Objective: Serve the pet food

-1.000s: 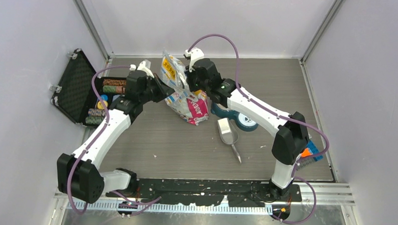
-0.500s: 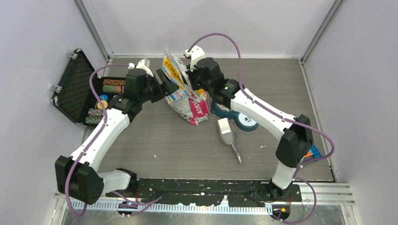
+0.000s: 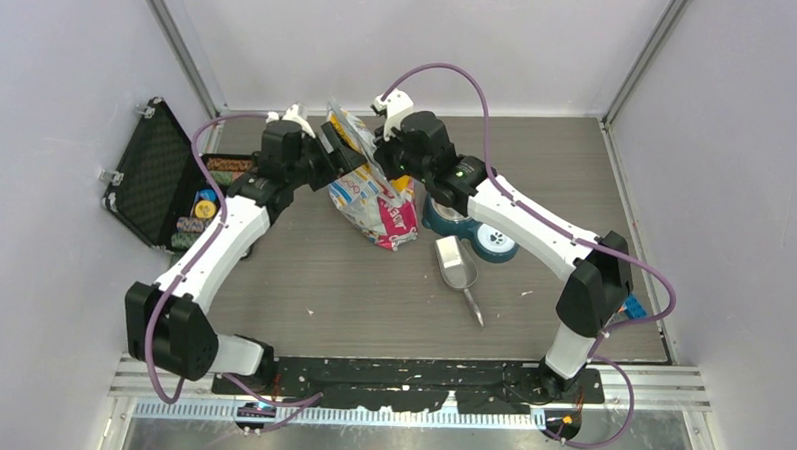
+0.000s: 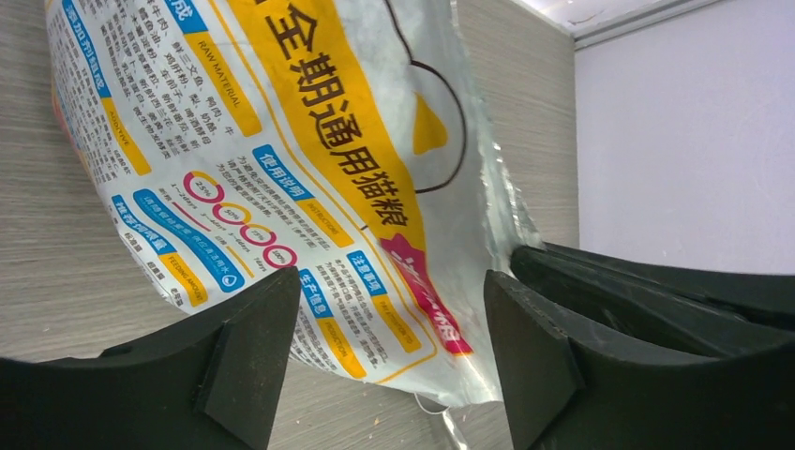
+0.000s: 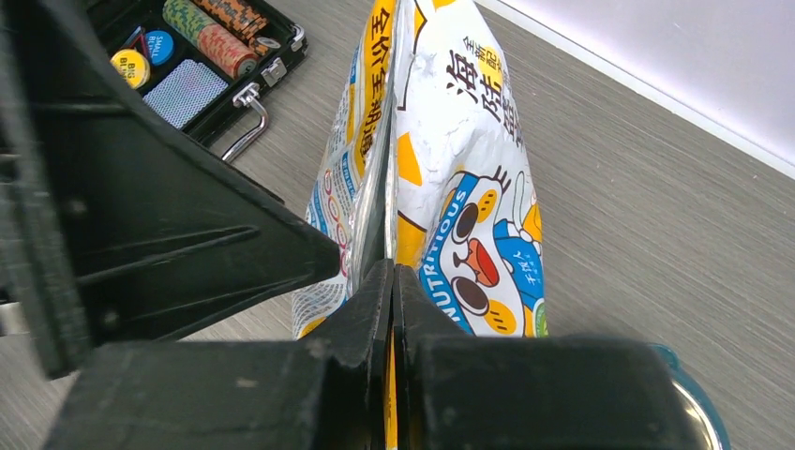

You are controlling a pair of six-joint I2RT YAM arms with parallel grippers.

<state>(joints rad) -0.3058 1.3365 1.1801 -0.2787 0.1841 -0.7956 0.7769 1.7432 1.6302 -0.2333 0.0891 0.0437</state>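
Grey wood-grain table [image 3: 303, 272], pale lilac walls on three sides, metal rail along the near edge. In the top view the pet food bag [image 3: 373, 196] stands at about 12 o'clock from table centre. Its long axis runs 11 to 5 o'clock, crumpled top toward 11. Kibble is hidden inside. The left gripper [image 3: 339, 159] is at the bag's 9 o'clock side and the right gripper [image 3: 381, 162] at its top edge. A metal scoop [image 3: 457, 265] and a teal bowl [image 3: 486, 240] lie at 4 o'clock of the bag. An open black case [image 3: 161, 182] of chips sits at 9 o'clock by the wall.

Left wrist view: left gripper [image 4: 386, 314] jaws spread wide. The bag [image 4: 281, 159] fills the gap beyond them, print running 11 to 5 o'clock. Can't tell if it touches either finger. The right gripper [image 4: 656, 291] sits dark at 3 o'clock.

Right wrist view: right gripper [image 5: 391, 281] fingers pinched together on the bag [image 5: 469, 187] at its upper seam. The bag runs 12 to 6 o'clock, held end at 6. The left gripper [image 5: 159, 206] is at 9 o'clock, the case [image 5: 202, 66] at 11 and the bowl [image 5: 698, 398] at 4.
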